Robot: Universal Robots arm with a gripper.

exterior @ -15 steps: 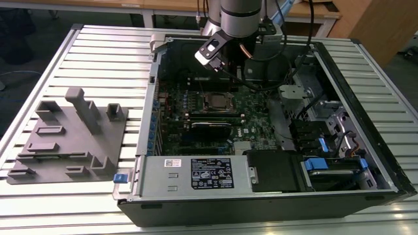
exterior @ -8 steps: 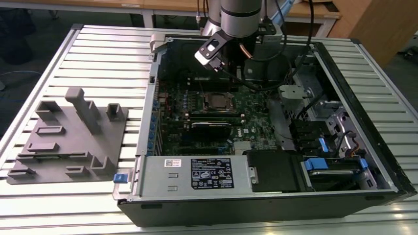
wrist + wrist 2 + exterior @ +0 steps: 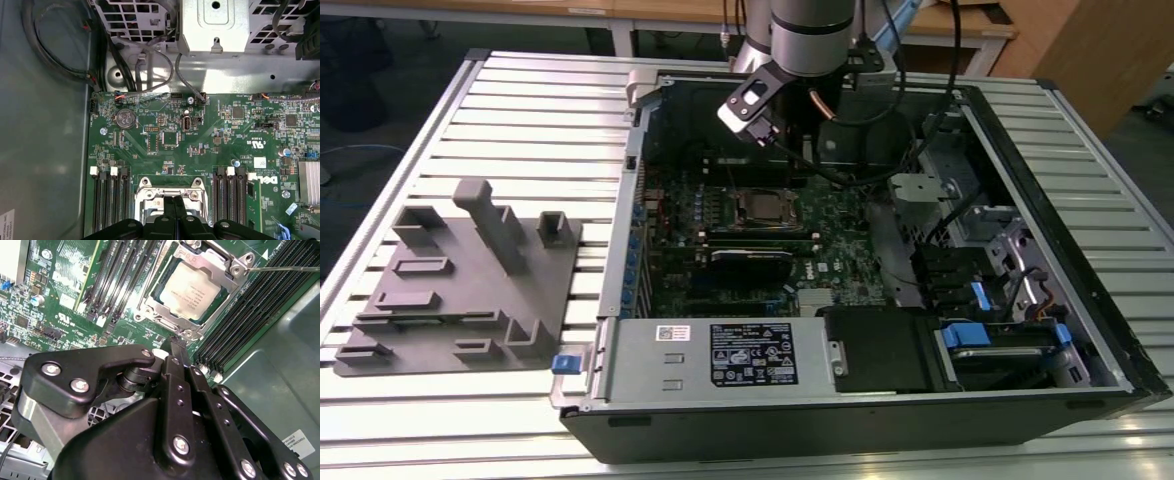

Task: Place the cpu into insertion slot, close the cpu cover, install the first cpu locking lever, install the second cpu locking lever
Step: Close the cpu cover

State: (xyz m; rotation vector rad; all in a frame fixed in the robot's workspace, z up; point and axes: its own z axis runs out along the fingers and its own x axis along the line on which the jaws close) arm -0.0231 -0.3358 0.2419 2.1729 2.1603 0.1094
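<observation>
Black memory slots (image 3: 119, 275) flank the cpu (image 3: 192, 290) near the claw (image 3: 175, 343).

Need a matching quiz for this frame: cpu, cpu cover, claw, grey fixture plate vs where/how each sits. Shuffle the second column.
Things
1. cpu
2. cpu cover
3. claw
4. grey fixture plate

Places/states
A. on the slatted table, outside the computer case, at the exterior view's left
B. fingers together, tips close by the edge of the insertion slot
C. down flat, framing the chip
D. seated in the insertion slot, top showing through the window

Pairs: 1-D, 2-C, 3-B, 4-A
</observation>
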